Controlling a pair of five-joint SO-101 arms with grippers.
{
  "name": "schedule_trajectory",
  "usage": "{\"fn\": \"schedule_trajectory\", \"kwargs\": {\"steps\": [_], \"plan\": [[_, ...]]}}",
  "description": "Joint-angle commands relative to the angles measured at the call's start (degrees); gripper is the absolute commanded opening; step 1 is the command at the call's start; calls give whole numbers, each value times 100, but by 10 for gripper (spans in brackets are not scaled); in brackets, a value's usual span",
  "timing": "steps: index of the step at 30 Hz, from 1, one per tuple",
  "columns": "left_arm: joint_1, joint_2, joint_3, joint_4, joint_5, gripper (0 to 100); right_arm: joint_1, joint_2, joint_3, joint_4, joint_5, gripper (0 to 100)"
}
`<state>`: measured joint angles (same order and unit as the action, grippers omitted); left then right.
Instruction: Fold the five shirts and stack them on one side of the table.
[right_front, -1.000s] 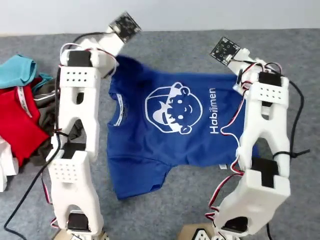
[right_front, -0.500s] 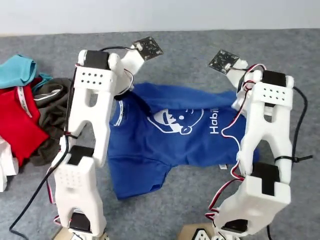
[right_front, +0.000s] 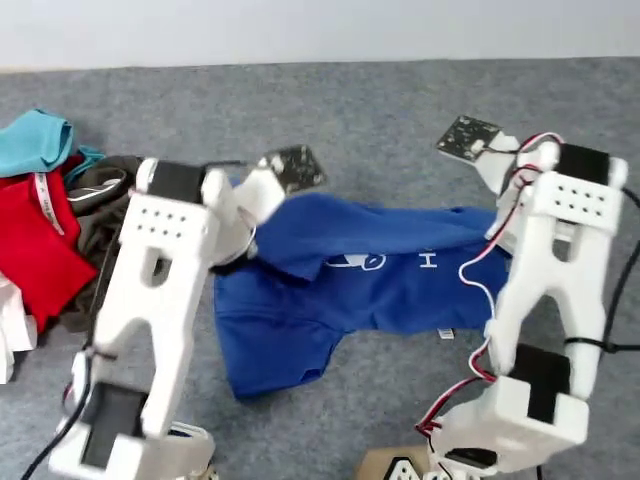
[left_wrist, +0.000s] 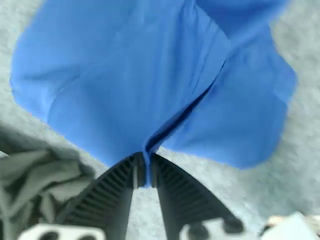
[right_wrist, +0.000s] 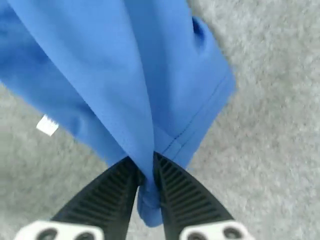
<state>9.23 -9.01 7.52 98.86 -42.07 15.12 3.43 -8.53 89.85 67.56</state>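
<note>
The blue shirt (right_front: 360, 270) lies mid-table on the grey cloth, its far half lifted and folded toward the near edge, so the white print is mostly hidden. My left gripper (left_wrist: 143, 167) is shut on the blue shirt (left_wrist: 150, 80) at a pinched fold near the collar side. My right gripper (right_wrist: 146, 172) is shut on the blue shirt (right_wrist: 125, 75) at its hem edge; a small white tag (right_wrist: 47, 125) shows there. From above, the left arm (right_front: 170, 260) stands at the shirt's left end and the right arm (right_front: 550, 250) at its right end.
A pile of unfolded shirts sits at the left edge: a red one (right_front: 35, 240), a teal one (right_front: 35, 140) and a dark grey one (right_front: 100, 200). Grey cloth (right_front: 400, 110) covers the table, bare behind the blue shirt.
Both arms have pulled the shirt's far edge toward the near side, folding it over itself. The white print went from fully showing to mostly covered.
</note>
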Motion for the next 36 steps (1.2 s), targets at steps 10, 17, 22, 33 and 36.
{"fn": "schedule_trajectory", "kwargs": {"steps": [10,17,22,33,36], "plan": [[659,-2242,2299,176,-35,6,629,-426,-281,523,765,10],[651,-2716,2967,176,-35,6,611,-426,440,470,818,10],[651,-2778,3363,149,-53,6,620,-470,967,66,835,11],[633,-2804,3248,114,255,97,611,-497,695,145,360,178],[633,-2804,3108,141,281,98,602,-488,352,286,-35,225]]}}
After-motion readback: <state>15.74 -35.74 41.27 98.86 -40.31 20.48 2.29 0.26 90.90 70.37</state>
